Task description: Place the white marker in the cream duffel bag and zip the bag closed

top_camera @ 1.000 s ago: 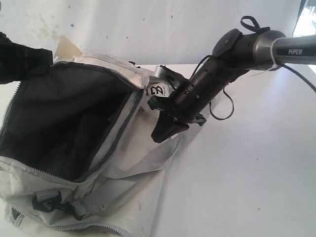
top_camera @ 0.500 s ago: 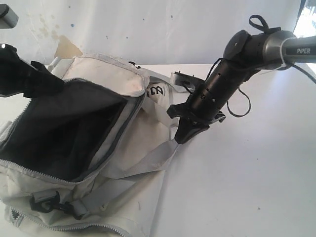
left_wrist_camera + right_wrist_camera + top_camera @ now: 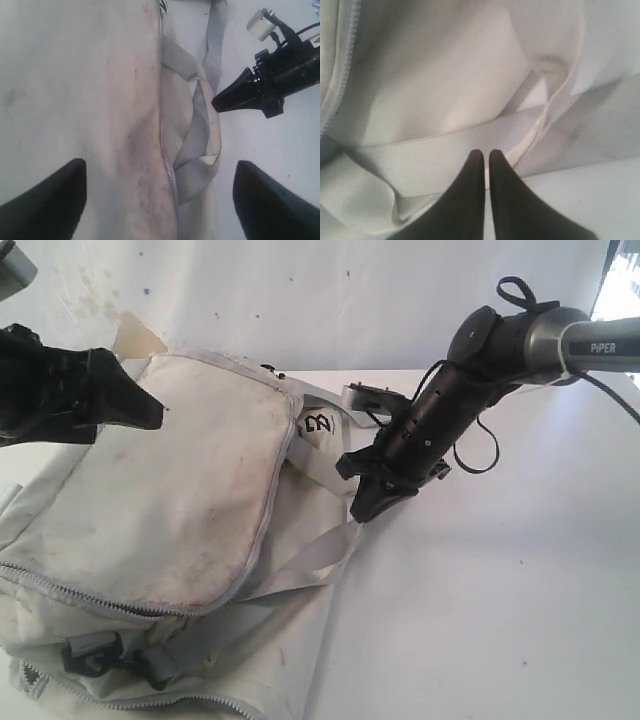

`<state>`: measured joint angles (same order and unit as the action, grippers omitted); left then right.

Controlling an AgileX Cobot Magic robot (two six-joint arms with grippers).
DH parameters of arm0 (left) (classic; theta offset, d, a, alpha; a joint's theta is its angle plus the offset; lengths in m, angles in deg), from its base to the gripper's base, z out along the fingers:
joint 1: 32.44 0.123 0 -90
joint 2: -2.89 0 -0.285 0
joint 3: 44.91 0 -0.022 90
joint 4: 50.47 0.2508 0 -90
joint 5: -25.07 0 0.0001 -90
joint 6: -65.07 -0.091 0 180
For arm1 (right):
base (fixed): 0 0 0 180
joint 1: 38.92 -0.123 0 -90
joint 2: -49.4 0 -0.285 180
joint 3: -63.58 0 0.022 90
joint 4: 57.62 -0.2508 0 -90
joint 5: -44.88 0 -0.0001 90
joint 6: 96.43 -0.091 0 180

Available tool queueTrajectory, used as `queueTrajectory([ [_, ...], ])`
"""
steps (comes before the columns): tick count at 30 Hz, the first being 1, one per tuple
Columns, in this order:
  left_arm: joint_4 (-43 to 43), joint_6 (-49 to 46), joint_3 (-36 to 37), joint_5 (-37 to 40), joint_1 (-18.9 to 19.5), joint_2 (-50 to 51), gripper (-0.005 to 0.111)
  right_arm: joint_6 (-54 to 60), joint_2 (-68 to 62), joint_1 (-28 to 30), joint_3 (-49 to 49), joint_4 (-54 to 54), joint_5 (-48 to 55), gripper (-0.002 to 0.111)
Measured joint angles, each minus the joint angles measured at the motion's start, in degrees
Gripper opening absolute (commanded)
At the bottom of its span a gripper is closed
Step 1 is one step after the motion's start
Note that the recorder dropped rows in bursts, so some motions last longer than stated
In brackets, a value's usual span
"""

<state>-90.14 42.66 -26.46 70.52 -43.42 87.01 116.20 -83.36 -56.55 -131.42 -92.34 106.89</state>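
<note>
The cream duffel bag lies on the left of the table, its stained top flap lying flat over the opening so that no dark lining shows. The white marker is hidden. My left gripper hangs open above the bag's far left corner and holds nothing; in the left wrist view its fingers stand wide apart over the flap and a zipper edge. My right gripper is shut, empty, its tips just above a light grey strap at the bag's right side.
A black buckle sits on the bag's near side and a black logo near its right end. Grey straps trail onto the white table. A white wall rises close behind.
My left gripper opened and let go of the bag's flap, which dropped over the dark interior. The right gripper drew back a little to the right and stayed shut.
</note>
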Motion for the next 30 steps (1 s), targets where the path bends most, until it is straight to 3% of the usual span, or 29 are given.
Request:
queueTrajectory([
  [4, 10.2, 8.3, -1.6, -2.3, 0.0, 0.0, 0.081, -0.3, 0.0, 0.0, -1.2, -0.1, -3.4, 0.013],
  [7, 18.7, 13.6, -1.6, -4.8, 0.0, 0.3, 0.073, -0.4, 0.0, 0.0, -2.2, -0.4, -5.8, 0.029],
  [10, 22.3, 16.3, -1.6, -6.3, 0.0, 1.9, 0.075, -0.2, 0.0, 0.0, -3.1, -0.4, -8.8, 0.051],
  [12, 23.0, 16.8, -1.6, -6.9, 0.0, 3.3, 0.076, 0.1, 0.0, 0.0, -3.6, -0.4, -11.8, 0.057],
  [18, 25.2, 17.7, -1.7, -7.1, 0.5, 9.1, 0.076, 1.3, 0.0, 0.0, -5.6, -2.6, -12.9, 0.042],
  [21, 26.3, 18.1, -3.7, -5.9, 2.4, 11.1, 0.076, 2.9, 0.0, 0.0, -8.3, -3.6, -11.7, 0.043],
  [26, 26.6, 18.3, -4.4, -5.4, 4.9, 11.2, 0.076, 7.9, 0.0, 0.0, -11.5, -7.9, -14.7, 0.062],
  [30, 24.0, 18.3, -4.4, -3.7, 5.1, 12.5, 0.076, 24.7, -0.9, -0.3, -11.8, -24.0, -18.0, 0.063],
])
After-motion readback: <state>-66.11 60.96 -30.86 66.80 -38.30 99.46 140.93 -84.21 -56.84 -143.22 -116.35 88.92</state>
